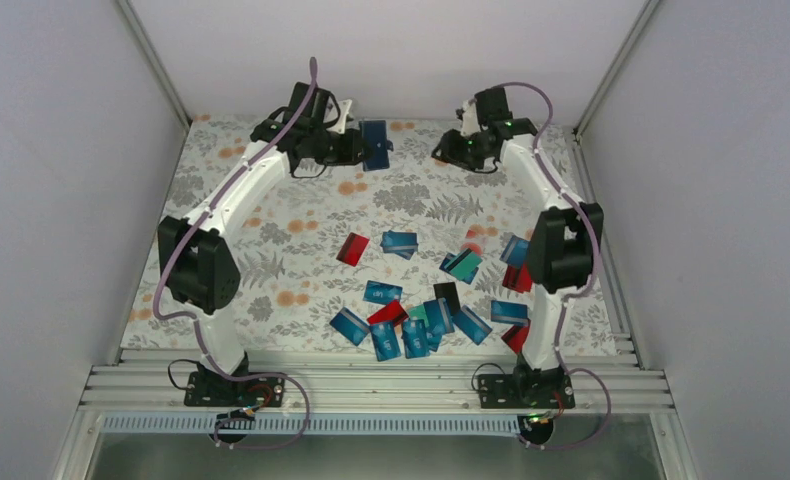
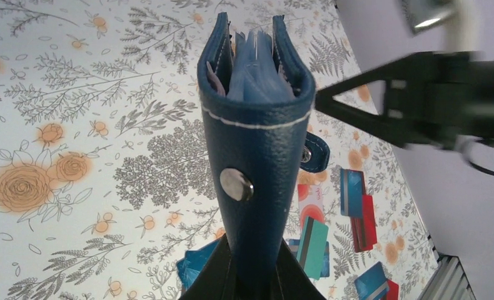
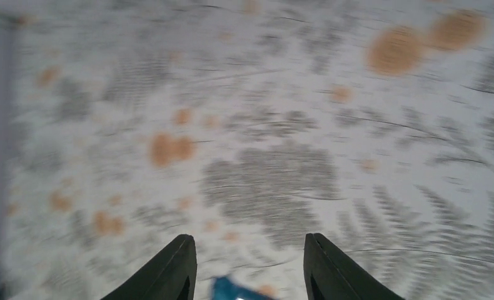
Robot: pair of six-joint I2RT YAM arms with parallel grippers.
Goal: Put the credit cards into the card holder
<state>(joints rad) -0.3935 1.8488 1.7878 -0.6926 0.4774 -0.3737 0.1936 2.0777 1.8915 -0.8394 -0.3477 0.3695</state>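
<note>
- Card holder (image 2: 257, 131) of dark blue leather was clamped at one end in the left claw (image 2: 252, 280), whose two dark fingers (image 2: 210, 284) pressed tight against its sides.
- Its other end gaped slightly, and pale, see-through plastic sleeves showed between the two stitched walls.
- A round metal snap button (image 2: 236, 185) sat on the face turned to the wrist camera, and a short strap (image 2: 315, 152) with a second snap hung loose on the right side.
- From above, the left claw held the holder over the far part of the flowered counter (image 1: 271, 215), close to the back wall.
- The right claw (image 1: 449, 150) hung near it at the same far end, apart from the holder, with one pointed finger aimed toward the holder's side.
- The right wrist view was blurred, but its jaws stood apart with the patterned counter visible between them and nothing seen in their grip. A small blue patch showed at the bottom edge between them, and what it was could not be told.
- Credit cards (image 1: 411, 320) lay scattered on the near half of the counter, well apart from the holder, mostly blue and teal and heaped on one another.
- A red card (image 1: 352, 249) lay a little apart on the left of the spread, a black card (image 1: 447, 296) lay among the heap, and more red and blue ones lay beside the right arm.
</note>
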